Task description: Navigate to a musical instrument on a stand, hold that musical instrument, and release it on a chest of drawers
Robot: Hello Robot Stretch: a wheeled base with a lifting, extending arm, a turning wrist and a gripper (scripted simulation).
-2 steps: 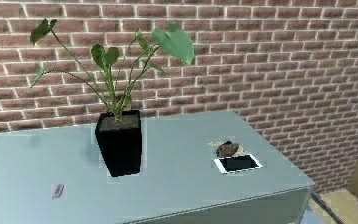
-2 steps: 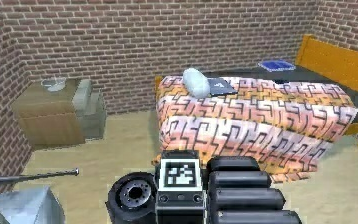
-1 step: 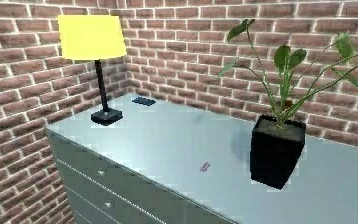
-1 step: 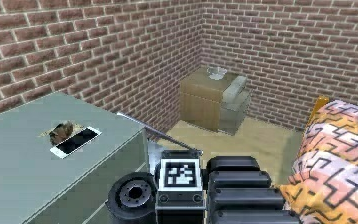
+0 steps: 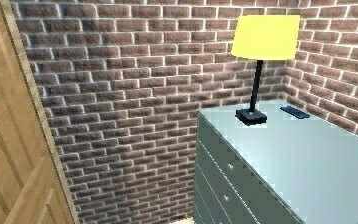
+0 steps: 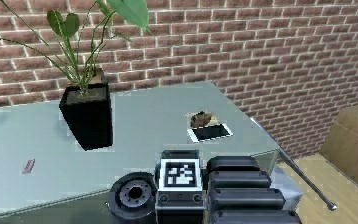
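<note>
Tool [image 6: 135, 197]: by chest of drawers [image 6: 147, 125]; we cannot tell its load.
Potted plant [image 6: 87, 115]: beyond tool.
Small object [image 6: 209, 127]: perhaps a frame, beyond tool.

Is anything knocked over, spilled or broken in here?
No, nothing stands out. The lamp stands upright on the drawers. The plant pot sits upright on the grey top, with no soil spilled around it. The small thing nearby is too small to judge.
</note>
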